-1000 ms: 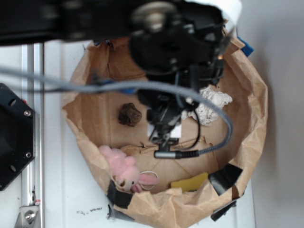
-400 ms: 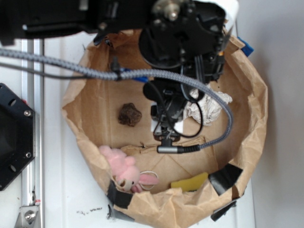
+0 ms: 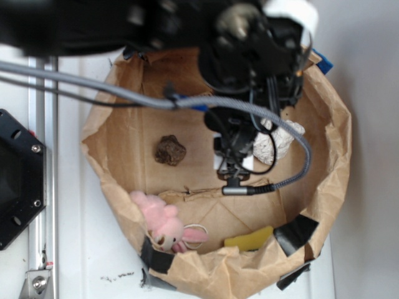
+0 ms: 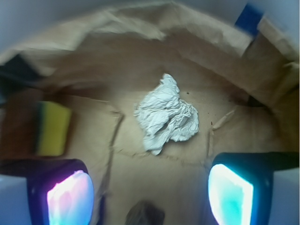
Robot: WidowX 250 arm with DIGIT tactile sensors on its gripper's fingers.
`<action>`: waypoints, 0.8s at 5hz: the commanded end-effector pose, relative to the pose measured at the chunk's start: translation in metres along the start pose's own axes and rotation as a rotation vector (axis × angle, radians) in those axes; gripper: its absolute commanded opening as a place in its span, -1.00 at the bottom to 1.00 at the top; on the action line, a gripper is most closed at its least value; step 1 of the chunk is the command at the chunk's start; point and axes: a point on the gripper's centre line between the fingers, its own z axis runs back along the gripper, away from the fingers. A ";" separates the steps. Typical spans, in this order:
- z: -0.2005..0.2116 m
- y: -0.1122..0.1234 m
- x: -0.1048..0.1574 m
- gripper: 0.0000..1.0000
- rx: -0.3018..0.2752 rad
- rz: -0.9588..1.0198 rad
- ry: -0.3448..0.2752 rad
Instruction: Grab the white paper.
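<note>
Wrist view, read left to right, showed a yellow sponge [image 4: 52, 129] lying at the left of the brown paper bag [image 4: 140, 28], then the left fingertip pad [image 4: 70, 197] glowing pink at the lower edge, then the white paper [image 4: 167, 115] on the bag floor near the middle, and finally the right pad glowing cyan. The jaws stood wide apart with nothing between them. The white paper lay ahead of the gripper [image 4: 150, 197], roughly centred between the pads but clear of both. A dark lump, the brown rock [image 4: 144, 216], sat at the bottom edge between the pads.

Exterior view, left to right, showed the pink plush toy [image 3: 163, 223] against the lower-left wall of the bag, the brown rock [image 3: 170, 150] on the floor, then the arm and its grey cable [image 3: 187, 101], with the white paper [image 3: 274, 142] partly hidden behind them at the right.

Risks, in my judgement:
- The wad is light and springy; one pad arriving first could push it aside rather than pinch it.
- Closing too high would catch only a loose fold, which could slip out.
- Descending too far could snag the creased bag floor and pinch brown paper with the wad.
- The bag wall at the right was near; the cable or arm could drag it and shift the contents.
</note>
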 end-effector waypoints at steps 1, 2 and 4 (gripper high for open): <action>-0.021 -0.003 -0.001 1.00 0.003 0.000 -0.001; -0.022 -0.008 -0.010 1.00 0.020 0.006 0.006; -0.016 -0.012 -0.008 1.00 0.014 0.019 -0.028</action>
